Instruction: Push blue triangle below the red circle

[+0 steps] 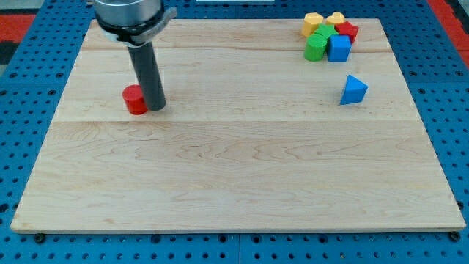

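Eight small painted blocks sit on a pale wooden board (234,169) of glued planks with visible grain, which lies on a blue perforated base (22,44). Arm ends in a smooth dark cylindrical rod, no jaws, nothing held; my tip (155,107) rests at the board surface touching the right side of the red circle (134,99), a short glossy cylinder at the view's upper left. Blue triangle (353,89), a sharp-edged wedge, stands alone at the view's right, well apart from the tip and the red circle. Above it at the top right, a tight cluster: two yellow blocks (313,23) (336,19), two green blocks (316,47) (324,31), blue cube (338,48), red block (346,31), shapes partly hidden
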Robot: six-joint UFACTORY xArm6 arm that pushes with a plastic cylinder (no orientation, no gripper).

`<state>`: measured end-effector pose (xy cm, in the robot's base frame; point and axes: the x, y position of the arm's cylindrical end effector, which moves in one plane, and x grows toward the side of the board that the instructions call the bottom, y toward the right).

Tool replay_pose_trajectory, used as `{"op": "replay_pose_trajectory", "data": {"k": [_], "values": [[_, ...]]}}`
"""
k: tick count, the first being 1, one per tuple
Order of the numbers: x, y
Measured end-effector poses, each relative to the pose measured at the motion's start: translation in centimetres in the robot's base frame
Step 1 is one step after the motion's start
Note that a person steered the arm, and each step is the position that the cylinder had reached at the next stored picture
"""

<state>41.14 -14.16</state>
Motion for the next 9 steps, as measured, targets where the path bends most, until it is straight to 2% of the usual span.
{"op": "replay_pose_trajectory", "data": {"k": [2, 3, 4, 7, 8, 9], "values": [[-0.1, -4.9], [-0.3, -5.3], [0.3, -1.2], [6.3, 25.8], [6.3, 30.6], [4.5, 35.6]]}}
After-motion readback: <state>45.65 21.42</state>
